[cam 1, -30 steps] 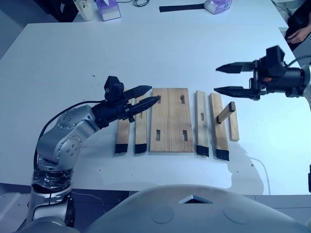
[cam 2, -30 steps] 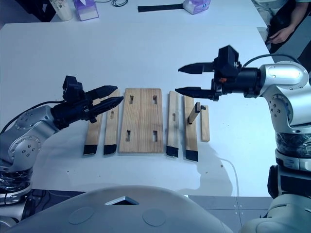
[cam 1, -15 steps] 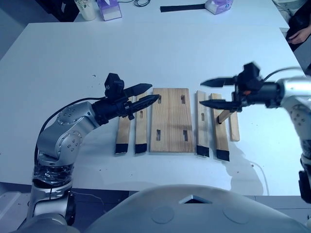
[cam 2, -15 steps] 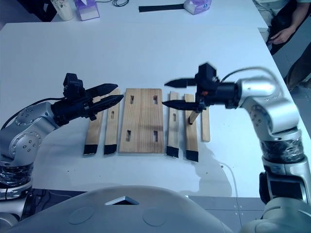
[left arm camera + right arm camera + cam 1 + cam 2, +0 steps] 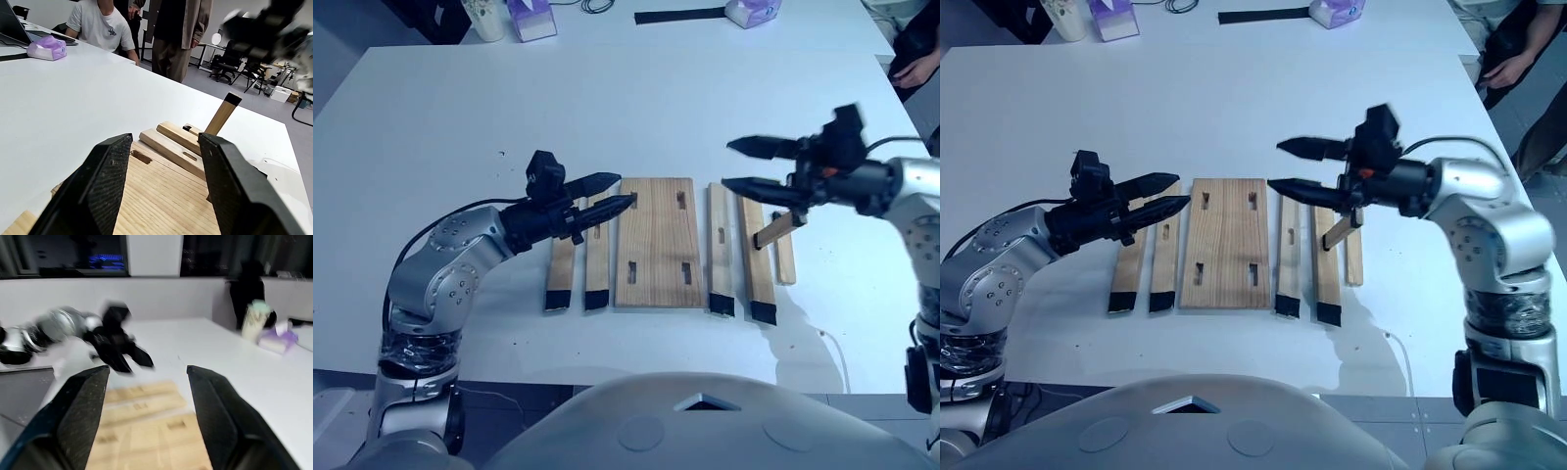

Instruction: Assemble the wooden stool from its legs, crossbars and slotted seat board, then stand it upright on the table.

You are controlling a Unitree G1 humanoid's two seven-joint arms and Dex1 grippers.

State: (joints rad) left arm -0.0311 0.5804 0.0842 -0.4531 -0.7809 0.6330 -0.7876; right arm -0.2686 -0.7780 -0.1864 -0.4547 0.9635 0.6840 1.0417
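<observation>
Right eye view puts the right gripper [image 5: 1278, 165], half open and empty, just above the short dark-tipped wooden crossbar [image 5: 1340, 233] standing upright in a pale slotted leg [image 5: 1325, 279] toward the white table's [image 5: 1234, 88] right edge.

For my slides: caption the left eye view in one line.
Open left end effector and open right end effector hover over unassembled seat board, four legs and an upright crossbar on the table.

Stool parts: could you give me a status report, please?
Left gripper, right gripper open, empty, above legs. Seat board flat, unassembled. Crossbar upright in a leg's slot.
</observation>
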